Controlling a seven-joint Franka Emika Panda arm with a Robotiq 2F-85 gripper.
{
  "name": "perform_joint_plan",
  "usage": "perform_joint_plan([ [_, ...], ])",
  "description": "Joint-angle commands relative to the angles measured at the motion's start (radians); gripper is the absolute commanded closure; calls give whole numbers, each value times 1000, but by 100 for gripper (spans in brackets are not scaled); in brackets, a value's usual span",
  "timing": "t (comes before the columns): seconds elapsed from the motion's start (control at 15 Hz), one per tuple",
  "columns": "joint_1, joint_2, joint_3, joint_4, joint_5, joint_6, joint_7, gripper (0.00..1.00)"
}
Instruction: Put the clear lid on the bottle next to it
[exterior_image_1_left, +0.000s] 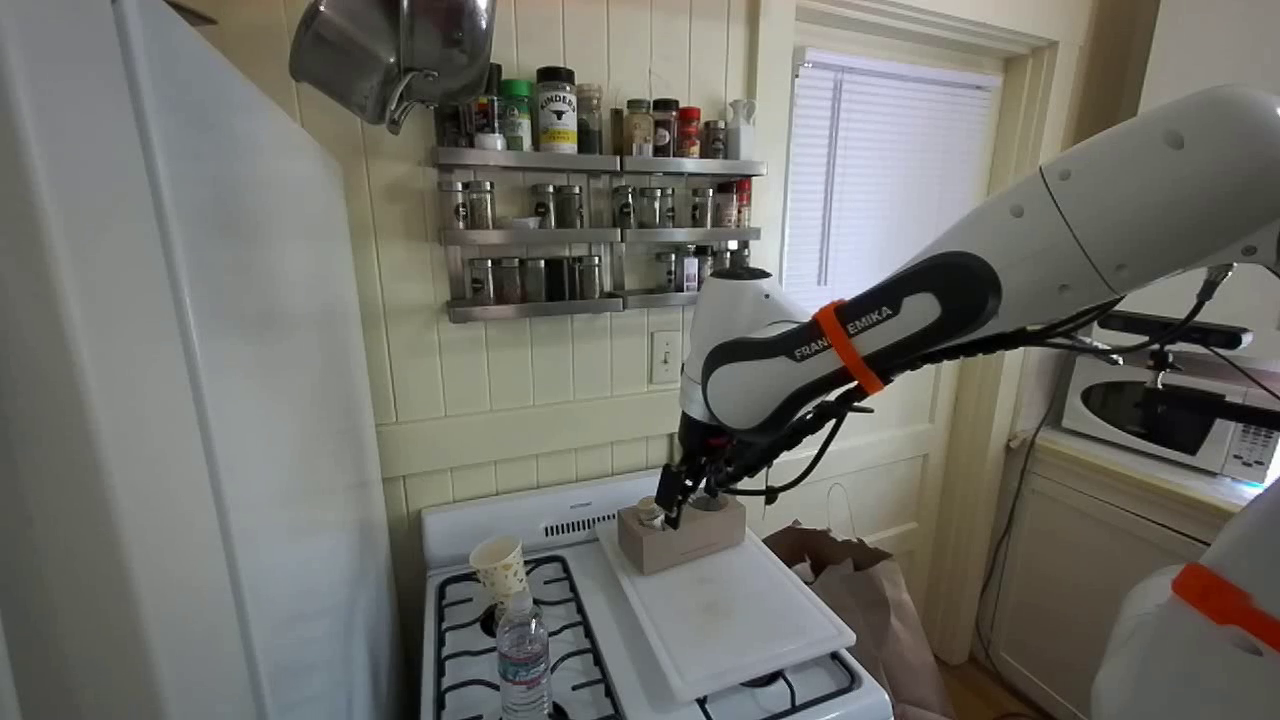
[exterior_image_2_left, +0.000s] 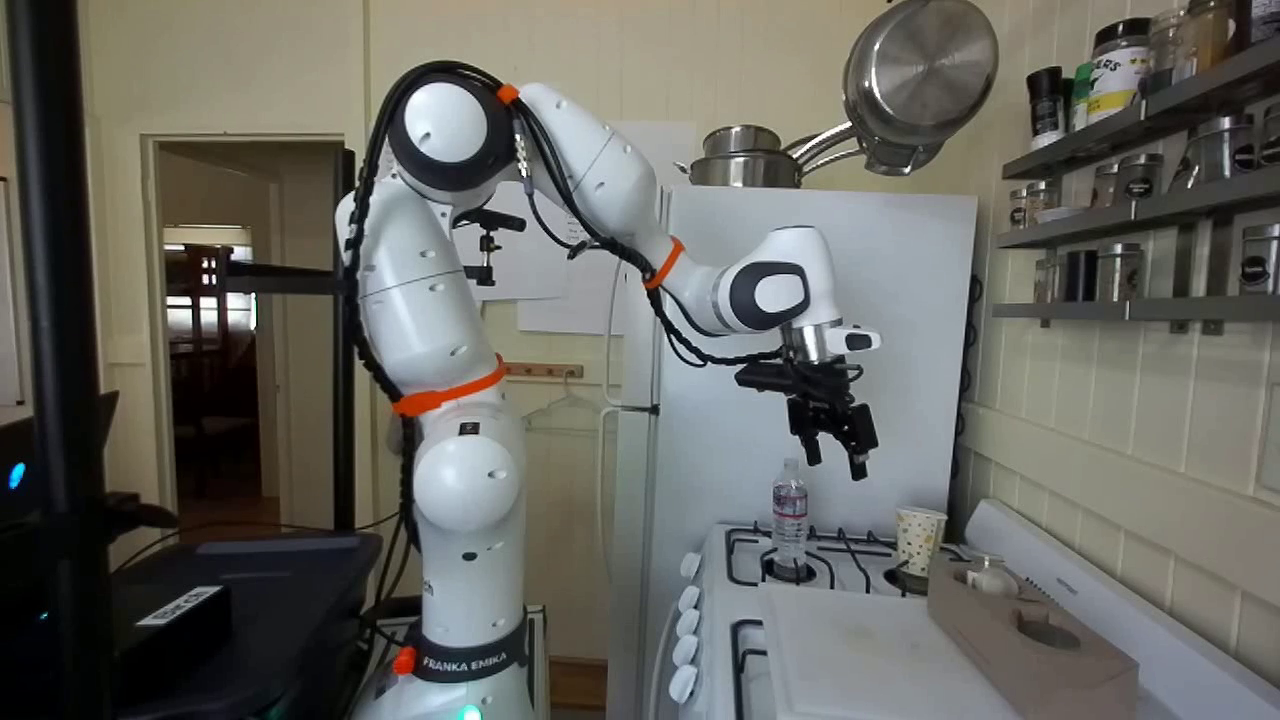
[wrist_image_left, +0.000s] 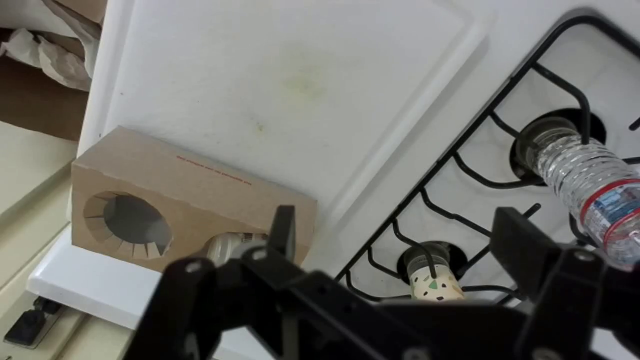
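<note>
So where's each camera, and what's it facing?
Exterior view: faces the fridge across the stove; nearly the whole arm and gripper show.
Exterior view: before the stove, facing the spice shelves; arm and gripper show.
Wrist view: at the wrist, facing down onto the white board and box; fingers show.
Both exterior views share the arm, stove and water bottle.

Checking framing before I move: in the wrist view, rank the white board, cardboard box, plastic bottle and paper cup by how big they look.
1. White board
2. Cardboard box
3. Plastic bottle
4. Paper cup
Each is partly hidden or cut off; this ranks what shows.
</note>
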Motion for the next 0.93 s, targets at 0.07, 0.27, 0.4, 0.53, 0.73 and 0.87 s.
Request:
perform_joint_plan([
  [0.07,7,0,-7,2,-3,-3,3,0],
  [0.27,7,0,-7,2,-3,-3,3,0],
  [0.4,-47,6,-24,7,-70,52,20,0],
  [0.53,-105,17,-46,25,-168,95,10,0],
  [0.73,-199,52,-59,80,-363,137,15,0],
  [0.87,-224,87,-68,125,-468,130,-29,0],
])
